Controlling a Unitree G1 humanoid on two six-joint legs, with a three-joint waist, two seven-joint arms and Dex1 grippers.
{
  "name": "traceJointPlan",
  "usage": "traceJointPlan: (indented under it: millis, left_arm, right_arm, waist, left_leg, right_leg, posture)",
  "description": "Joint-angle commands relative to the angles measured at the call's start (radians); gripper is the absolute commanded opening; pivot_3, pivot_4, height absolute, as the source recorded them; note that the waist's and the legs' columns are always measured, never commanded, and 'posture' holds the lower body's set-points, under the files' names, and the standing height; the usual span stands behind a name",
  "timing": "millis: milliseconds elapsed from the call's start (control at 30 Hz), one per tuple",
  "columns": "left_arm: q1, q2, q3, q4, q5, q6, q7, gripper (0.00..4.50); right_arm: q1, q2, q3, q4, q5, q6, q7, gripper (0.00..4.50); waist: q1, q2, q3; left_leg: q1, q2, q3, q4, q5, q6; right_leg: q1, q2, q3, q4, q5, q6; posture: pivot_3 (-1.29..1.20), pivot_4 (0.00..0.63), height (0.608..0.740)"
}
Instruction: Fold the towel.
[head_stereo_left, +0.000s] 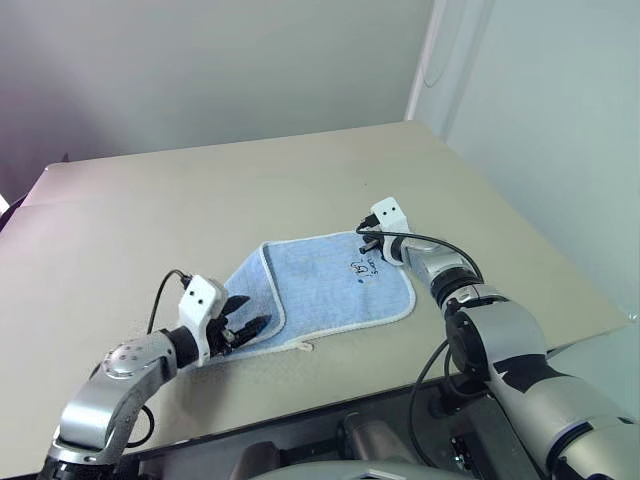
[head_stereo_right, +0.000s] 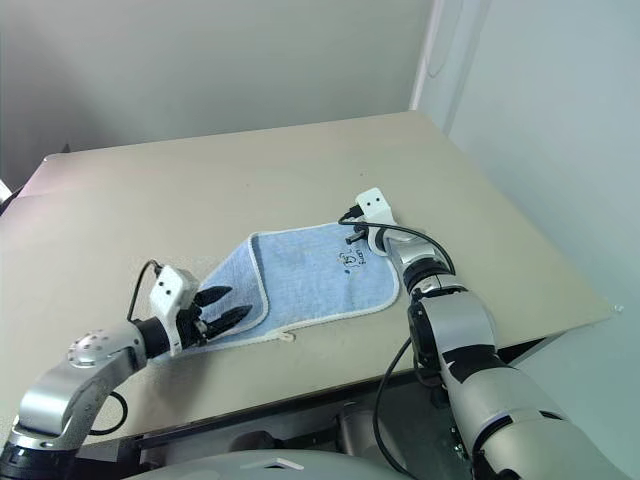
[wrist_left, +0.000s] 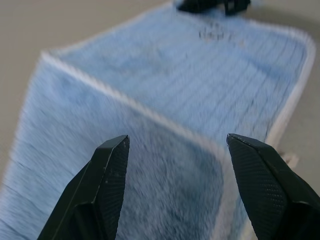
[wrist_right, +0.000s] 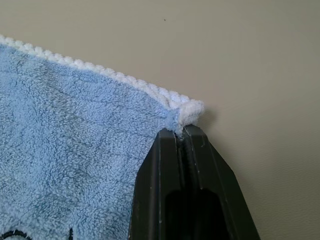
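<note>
Plainly, the towel (head_stereo_left: 330, 285) is a light, limp thing: a small pale-blue terry cloth with white stitched edging, lying on the tan table (head_stereo_left: 200, 200) towards its near edge, with one side already turned over so that a folded flap slopes down to the robot's left. A small dark printed emblem (head_stereo_left: 360, 267) sits near the far right corner, and a little white loop (head_stereo_left: 303, 346) pokes out from the near edge. The right gripper (wrist_right: 181, 134) has its two black fingers pressed together on the far right corner of the towel, the white edging bunched just past their tips. The left gripper (wrist_left: 175, 150) hangs over the folded flap with its fingers spread wide and nothing between them; from the head views I cannot tell whether the tips touch the pile. Being soft and thick-piled, the cloth should not slip from a pinch, but it will sag and drape from any held point and will not keep a crease by itself. The stitched border is likely the firmest place to take hold, so a pinch on the edging at a corner or at the end of the fold line seems best; a grab in the middle of the flap would probably only bunch the fabric.
</note>
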Motion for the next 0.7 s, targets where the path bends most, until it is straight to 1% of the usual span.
traceJointPlan:
  millis: [33,200,300,433,500,600,700]
  left_arm:
    - [-0.014,0.024,-0.019,-0.001,0.027,-0.017,-0.028,3.28]
    - [-0.042,0.038,-0.080,0.044,0.120,-0.089,-0.042,3.28]
    - [-0.096,0.017,-0.121,0.058,0.126,-0.106,-0.073,3.28]
    - [-0.149,0.026,-0.224,0.112,0.205,-0.132,-0.113,3.28]
    - [-0.161,0.014,-0.230,0.115,0.168,-0.098,-0.144,3.28]
    - [-0.167,0.023,-0.247,0.126,0.175,-0.079,-0.168,3.28]
    - [-0.165,0.000,-0.230,0.139,0.159,-0.067,-0.163,3.28]
  right_arm:
    - [0.005,-0.013,-0.005,-0.021,-0.002,-0.015,-0.017,0.03]
    - [0.012,-0.013,-0.008,-0.024,0.003,-0.023,-0.019,0.03]
    - [0.020,-0.021,-0.001,-0.021,-0.007,-0.027,-0.038,0.03]
    - [0.017,-0.028,-0.002,-0.021,-0.008,-0.025,-0.044,0.03]
    - [0.014,-0.031,-0.004,-0.021,-0.006,-0.021,-0.045,0.03]
    - [0.013,-0.033,-0.002,-0.023,-0.008,-0.025,-0.045,0.03]
    - [0.013,-0.035,-0.002,-0.025,-0.007,-0.024,-0.047,0.03]
  waist:
    - [0.000,0.000,0.000]
    - [0.001,0.000,0.000]
    - [0.004,0.000,0.000]
    - [0.003,0.000,0.000]
    - [0.003,0.000,0.000]
    - [0.005,0.000,0.000]
    - [0.004,0.000,0.000]
  left_leg:
    - [0.000,0.000,0.000,0.000,0.000,0.000]
    - [0.000,0.000,0.000,0.000,0.000,0.000]
    - [0.000,0.000,0.000,0.000,0.000,0.000]
    - [0.000,-0.001,0.000,0.001,0.000,0.000]
    - [0.000,-0.001,0.001,0.001,0.000,0.000]
    - [0.000,-0.001,0.000,0.001,0.000,0.000]
    - [0.000,-0.001,0.000,0.001,0.000,0.000]
  right_leg:
    - [0.000,0.000,0.000,0.000,0.000,0.000]
    - [0.000,0.000,0.000,0.000,0.000,-0.001]
    - [0.000,0.000,0.000,0.000,0.000,-0.001]
    - [0.001,0.000,0.000,0.000,0.000,0.000]
    - [0.001,0.000,0.001,0.000,0.000,0.001]
    - [0.001,0.000,0.001,0.000,0.000,0.001]
    - [0.001,-0.001,0.001,0.000,0.000,0.001]
  posture:
    - [0.00,0.000,0.740]
    - [0.00,0.000,0.740]
    - [0.00,0.000,0.740]
    - [0.00,0.000,0.740]
    - [0.00,0.000,0.740]
    - [0.00,0.000,0.740]
    - [0.00,0.000,0.740]
